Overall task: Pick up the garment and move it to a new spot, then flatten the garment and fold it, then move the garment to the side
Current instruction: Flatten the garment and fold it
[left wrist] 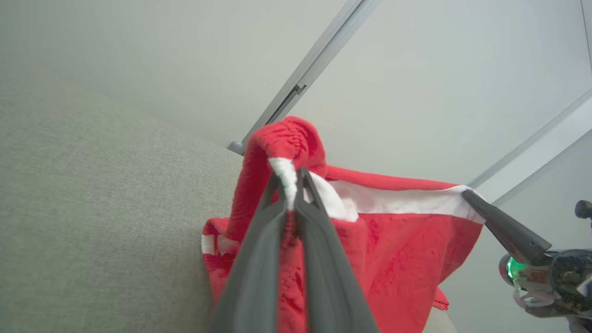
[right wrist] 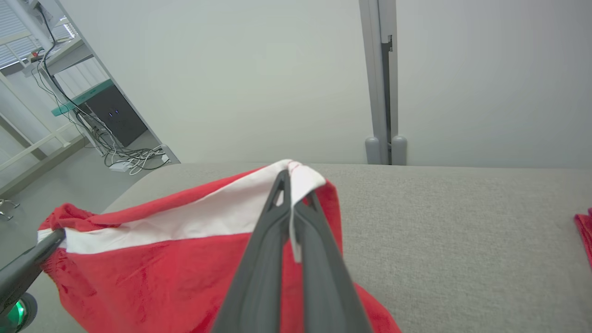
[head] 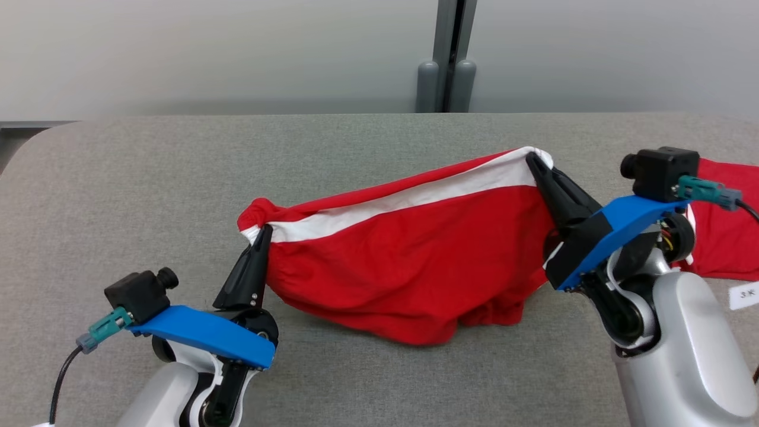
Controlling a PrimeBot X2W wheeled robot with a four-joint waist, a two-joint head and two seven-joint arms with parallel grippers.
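Grey fabric counter (head: 148, 190) lies under the red garment (head: 415, 255), which hangs stretched by its white band, with its lower edge sagging onto that counter. Left tool (head: 264, 234) is clamped on the garment's left corner and right tool (head: 535, 161) on its right corner. Both pinches look shallow, so a hard pull apart could slip a corner free. A second red cloth (head: 726, 237), just beyond the garment's right end, might get dragged along.

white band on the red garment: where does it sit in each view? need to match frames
Head view: white band slants across the centre, rising rightward.
Left wrist view: centre to right.
Right wrist view: lower left to centre.
Shared landmark: grey wall post.
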